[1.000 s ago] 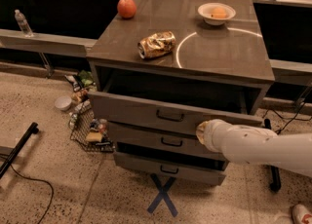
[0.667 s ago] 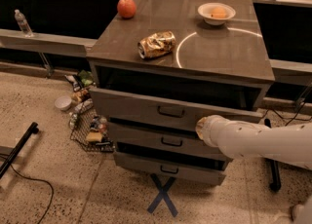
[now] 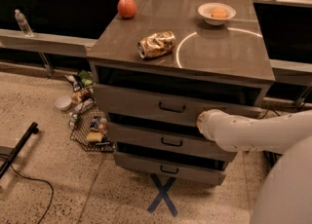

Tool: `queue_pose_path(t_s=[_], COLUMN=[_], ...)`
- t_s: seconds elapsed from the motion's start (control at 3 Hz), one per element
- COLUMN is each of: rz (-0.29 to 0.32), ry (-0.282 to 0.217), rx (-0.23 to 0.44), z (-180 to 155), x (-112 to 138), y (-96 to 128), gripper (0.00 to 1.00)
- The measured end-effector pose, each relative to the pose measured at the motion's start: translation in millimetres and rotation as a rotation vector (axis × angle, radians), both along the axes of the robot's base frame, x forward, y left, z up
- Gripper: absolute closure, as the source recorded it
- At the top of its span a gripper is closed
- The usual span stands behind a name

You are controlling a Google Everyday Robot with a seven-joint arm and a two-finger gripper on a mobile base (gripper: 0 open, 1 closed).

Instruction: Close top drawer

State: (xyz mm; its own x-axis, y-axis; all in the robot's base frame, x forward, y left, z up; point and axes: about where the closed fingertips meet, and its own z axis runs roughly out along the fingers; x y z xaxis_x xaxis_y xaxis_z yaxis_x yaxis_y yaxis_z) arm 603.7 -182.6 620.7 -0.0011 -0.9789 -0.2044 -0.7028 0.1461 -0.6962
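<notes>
1. Three drawers sit in the cabinet. The top drawer, the tallest-fronted, juts part-way out beneath the worktop, with a dark gap showing above its front.
2. Its black handle sits at centre, untouched.
3. The gripper is at the right part of that front, right of the handle and seemingly against the wood. Whether it is open or closed cannot be told.
4. Pushing off-centre may skew the drawer, so I judge a straight, steady push best, square to the front and nearer the handle if it binds.
5. On top, an apple, a crumpled can and a bowl could jolt if the drawer slams, so ease off near the end.
</notes>
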Motion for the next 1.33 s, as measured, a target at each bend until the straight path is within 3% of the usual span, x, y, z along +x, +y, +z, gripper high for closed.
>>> queue_pose_path(t_s=[0.67, 1.0, 1.33], rz=[-0.031, -0.009, 0.038], ry=[-0.009, 0.027, 0.084], rx=[-0.006, 0.031, 0.104], z=[2.7, 10.1, 41.5], x=[3.8, -28.2, -82.4], y=[-4.2, 0.0, 21.7], gripper=[1.00, 1.00, 1.00])
